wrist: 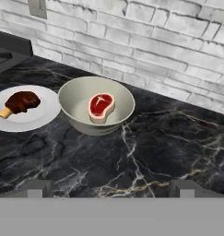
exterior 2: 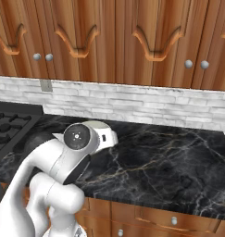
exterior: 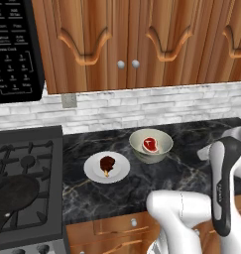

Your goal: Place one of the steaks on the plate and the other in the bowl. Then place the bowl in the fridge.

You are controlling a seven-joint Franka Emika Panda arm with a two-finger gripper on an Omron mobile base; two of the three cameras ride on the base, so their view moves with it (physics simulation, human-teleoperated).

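The white plate [exterior: 119, 171] [wrist: 42, 115] lies on the black marble counter with the dark reddish-brown chicken drumstick [exterior: 107, 163] [wrist: 21, 102] on it. Just to its right stands the pale cream-green bowl [exterior: 161, 153] [wrist: 72, 99], holding the bright red steak [exterior: 150, 144] [wrist: 101, 105] with its whitish fat edge. My gripper [wrist: 111, 190] hovers open over bare counter, nearer than the bowl and pulled back from it, with nothing between its fingertips [wrist: 37, 189]. The fridge is out of view.
A gas stove [exterior: 32, 163] with a dark frying pan [exterior: 14, 194] sits left of the plate. A black microwave [exterior: 13, 47] and wooden cabinets [exterior: 137, 39] hang above. Behind the counter runs a brick backsplash [exterior 2: 146, 104]. Bare counter [exterior 2: 174, 162] stretches to the right.
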